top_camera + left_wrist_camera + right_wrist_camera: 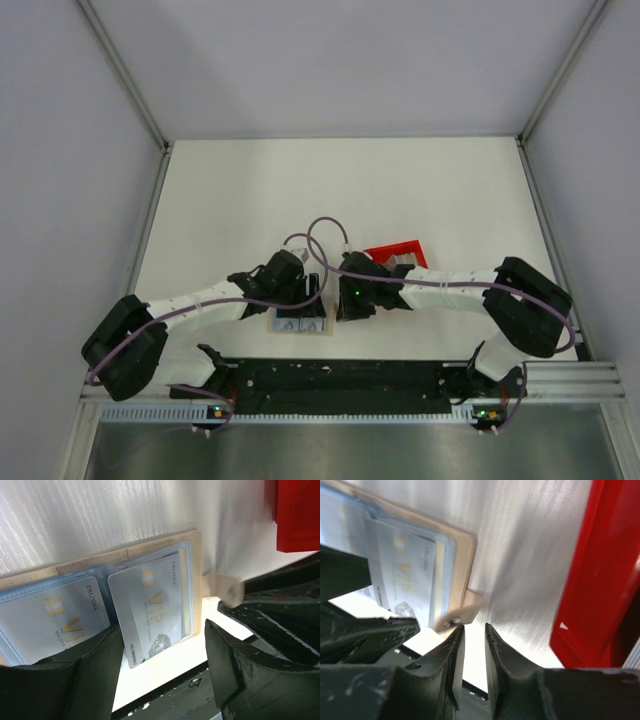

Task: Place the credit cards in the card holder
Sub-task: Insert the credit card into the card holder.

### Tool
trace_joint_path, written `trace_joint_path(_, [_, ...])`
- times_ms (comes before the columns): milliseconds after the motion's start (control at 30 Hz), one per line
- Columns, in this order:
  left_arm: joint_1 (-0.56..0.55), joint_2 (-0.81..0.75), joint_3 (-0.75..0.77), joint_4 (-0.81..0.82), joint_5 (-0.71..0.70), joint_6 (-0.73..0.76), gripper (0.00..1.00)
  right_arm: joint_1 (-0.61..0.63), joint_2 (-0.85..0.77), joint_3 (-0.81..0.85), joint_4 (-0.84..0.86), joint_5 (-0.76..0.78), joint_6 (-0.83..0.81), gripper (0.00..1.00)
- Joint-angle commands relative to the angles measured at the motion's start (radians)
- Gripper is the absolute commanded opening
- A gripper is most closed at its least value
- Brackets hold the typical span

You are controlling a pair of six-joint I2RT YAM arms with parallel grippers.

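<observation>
Left wrist view: soft beige stitched card holder (197, 575), open flat, clear glossy sleeves inside. Thin silver-white rectangular credit cards (150, 605) in those sleeves, one half-inserted, printed "VIP" and "CHLITINA". Wide-spread left gripper (162, 632) over holder's near edge, grasping nothing. Narrowly parted right gripper (471, 630) at holder's tab (465, 605), gap empty. Glossy red tray (590, 580) beside holder.

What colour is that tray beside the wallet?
The tray is bright red, clearest in the right wrist view.

Right claw (474, 630) at 6 o'clock, jaws narrowly apart; card holder (464, 545) at 10, its tab at the claw's fingertip; red tray (600, 580) at 3.
</observation>
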State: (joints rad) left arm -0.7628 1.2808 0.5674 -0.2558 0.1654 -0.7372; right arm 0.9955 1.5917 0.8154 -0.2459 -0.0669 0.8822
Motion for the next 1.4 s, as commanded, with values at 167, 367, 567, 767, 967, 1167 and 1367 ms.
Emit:
trace_joint_path(167, [-0.003,-0.02,-0.014,-0.005,-0.041,0.002,0.67,0.045,-0.087,-0.01,0.171,0.01,0.021,0.09])
trace_joint_path(367, [-0.001,-0.057,-0.072,0.056,-0.035,-0.031,0.65,0.045,0.003,0.044,0.172,0.006,0.02,0.05])
trace_joint_path(567, [-0.001,-0.152,-0.162,0.157,-0.046,-0.093,0.71,0.046,0.03,0.039,0.226,-0.019,0.02,0.04])
trace_joint_path(767, [-0.001,-0.195,-0.242,0.247,-0.049,-0.168,0.76,0.045,0.036,0.033,0.295,-0.062,0.029,0.03])
trace_joint_path(967, [-0.001,-0.241,-0.334,0.394,-0.052,-0.277,0.77,0.045,0.071,0.007,0.365,-0.096,0.08,0.03])
trace_joint_path(1167, [0.0,-0.281,-0.359,0.399,-0.073,-0.294,0.79,0.043,0.123,0.019,0.321,-0.079,0.11,0.03])
trace_joint_path(1367, [0.0,-0.265,-0.313,0.3,-0.058,-0.229,0.78,0.045,0.139,0.051,0.128,0.027,0.097,0.0])
